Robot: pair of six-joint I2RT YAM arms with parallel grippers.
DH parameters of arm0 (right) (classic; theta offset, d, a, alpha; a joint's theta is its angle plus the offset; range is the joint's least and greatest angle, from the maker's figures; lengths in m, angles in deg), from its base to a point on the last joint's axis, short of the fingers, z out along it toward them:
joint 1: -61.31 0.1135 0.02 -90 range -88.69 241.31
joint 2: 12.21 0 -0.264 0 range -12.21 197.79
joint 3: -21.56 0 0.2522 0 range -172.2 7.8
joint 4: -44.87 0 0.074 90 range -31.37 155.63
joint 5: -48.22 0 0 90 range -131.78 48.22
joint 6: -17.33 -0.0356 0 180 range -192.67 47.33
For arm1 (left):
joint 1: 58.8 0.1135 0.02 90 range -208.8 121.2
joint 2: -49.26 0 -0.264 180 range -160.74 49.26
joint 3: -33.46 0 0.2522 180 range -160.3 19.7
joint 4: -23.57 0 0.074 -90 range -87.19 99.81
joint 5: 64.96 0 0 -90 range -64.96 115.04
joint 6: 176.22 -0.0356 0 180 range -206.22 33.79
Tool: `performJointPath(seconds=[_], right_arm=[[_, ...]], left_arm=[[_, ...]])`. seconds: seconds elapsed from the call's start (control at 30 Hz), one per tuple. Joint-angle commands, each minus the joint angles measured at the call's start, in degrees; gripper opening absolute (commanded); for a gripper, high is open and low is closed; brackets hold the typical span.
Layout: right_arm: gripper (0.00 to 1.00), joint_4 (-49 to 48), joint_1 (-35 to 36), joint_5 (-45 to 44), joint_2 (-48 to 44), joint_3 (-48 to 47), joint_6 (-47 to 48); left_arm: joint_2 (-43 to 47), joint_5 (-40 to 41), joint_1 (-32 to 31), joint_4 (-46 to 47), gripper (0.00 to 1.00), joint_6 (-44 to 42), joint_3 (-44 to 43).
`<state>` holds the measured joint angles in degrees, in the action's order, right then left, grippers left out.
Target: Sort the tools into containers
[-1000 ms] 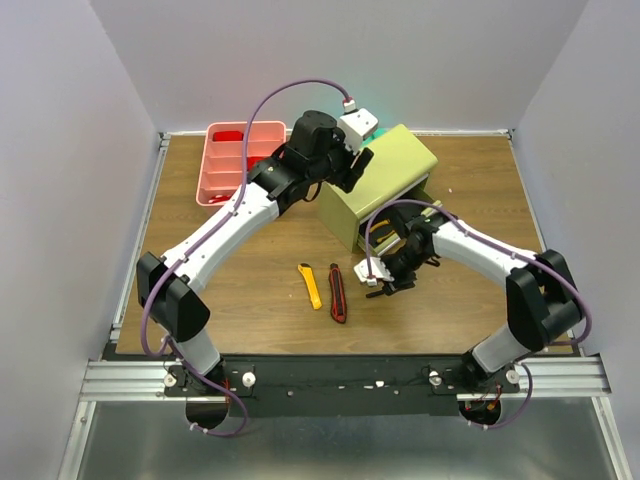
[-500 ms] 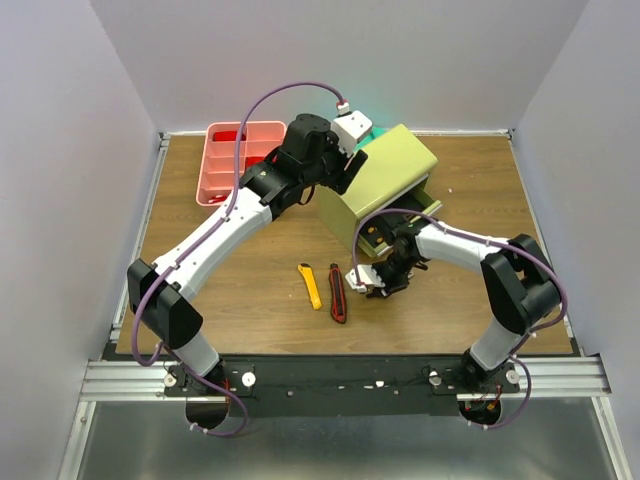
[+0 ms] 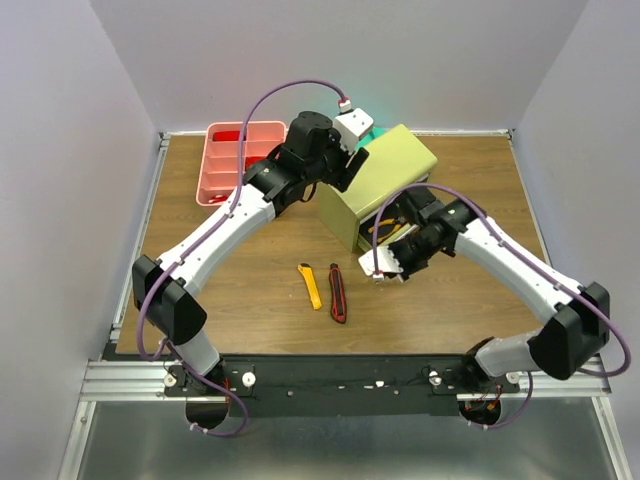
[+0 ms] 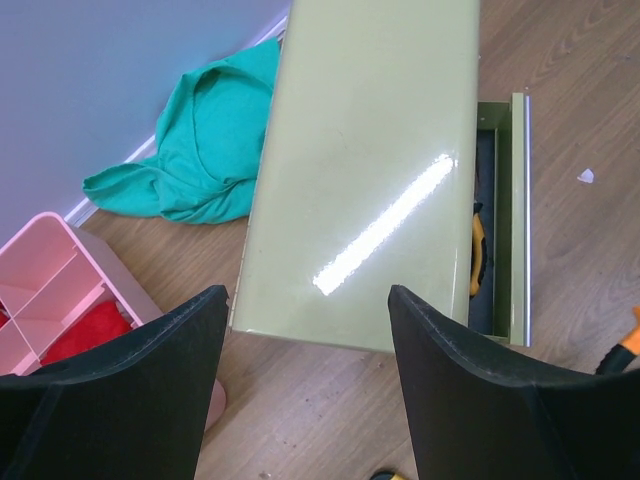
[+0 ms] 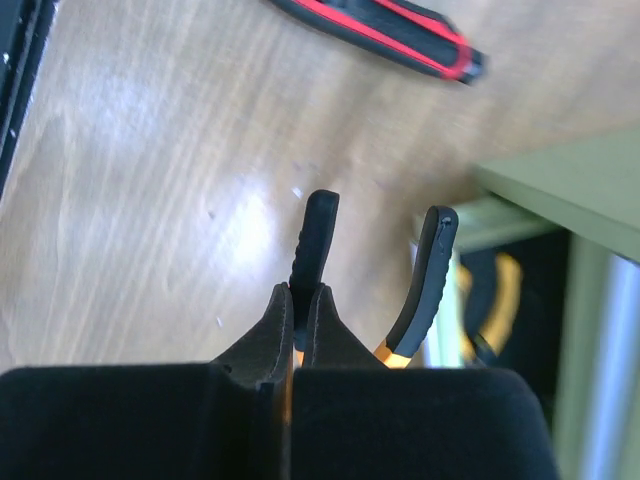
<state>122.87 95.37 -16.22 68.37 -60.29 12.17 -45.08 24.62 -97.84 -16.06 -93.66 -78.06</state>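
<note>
I think this job is about halfway done. My right gripper (image 5: 297, 300) is squeezed tight on one handle of the pliers (image 5: 430, 270). The other handle sticks out to the side. The pliers hang over the table (image 3: 250, 280), just in front of the open drawer (image 4: 520, 220) of the chest (image 4: 370, 150). So this tool is on its way, but it is not in the drawer yet.

My left gripper (image 4: 308, 305) is wide open and holds nothing. It hangs above the top of the chest, near the back edge. The cloth (image 4: 200, 150) lies behind the chest and is not part of the job.

Some things look put away. I see the other pliers (image 5: 492, 300) lying inside the drawer. There is a red thing (image 4: 90, 335) in one part of the tray (image 4: 45, 262), but I cannot tell what it is. The tray sits at the far left of the table, close to the chest.

Two tools are left out. The yellow knife (image 3: 312, 286) and the red knife (image 3: 337, 293) lie side by side on the table, near the front and close to my right gripper. They need a home too.

I cannot see any screwdrivers. They may be in the tray or deep in the chest, but I cannot tell.

So what is left, I think: drop the pliers in the drawer, then pick up the two knives.
</note>
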Motion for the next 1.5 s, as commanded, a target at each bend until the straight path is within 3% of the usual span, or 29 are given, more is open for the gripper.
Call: performJointPath(seconds=[0.0, 0.33, 0.67, 1.1, 1.23, 1.33, 1.47], right_arm=[[0.01, 10.2, -0.4, -6.0, -0.9, -5.7, 3.0], [0.01, 7.8, -4.7, -12.5, 12.8, -17.1, 8.4], [0.01, 11.6, -8.4, -12.8, 26.1, -27.5, 12.6], [0.04, 3.4, -8.5, -10.5, 29.2, -26.8, 14.4], [0.35, -3.8, -8.5, -10.8, 26.0, -20.2, 13.4], [0.43, -4.7, -8.5, -10.0, 22.9, -19.2, 11.6], [0.46, -2.5, -8.5, -6.3, 18.3, -19.6, 7.5]], left_arm=[[-1.5, 0.4, 0.5, 0.6, 0.75, 1.0, -2.5], [-0.8, -0.7, 0.5, 0.3, 0.76, 0.9, -3.5], [1.9, -0.8, 0.8, 0.5, 0.76, 0.0, 0.5], [3.0, -1.2, 1.9, 0.4, 0.76, 0.1, 2.0], [2.8, -1.6, 1.9, 0.4, 0.77, 0.3, 1.8], [2.5, -1.9, 1.9, 0.4, 0.77, 0.7, 1.4], [2.0, -2.2, 1.9, 0.5, 0.77, 1.0, 0.9]])
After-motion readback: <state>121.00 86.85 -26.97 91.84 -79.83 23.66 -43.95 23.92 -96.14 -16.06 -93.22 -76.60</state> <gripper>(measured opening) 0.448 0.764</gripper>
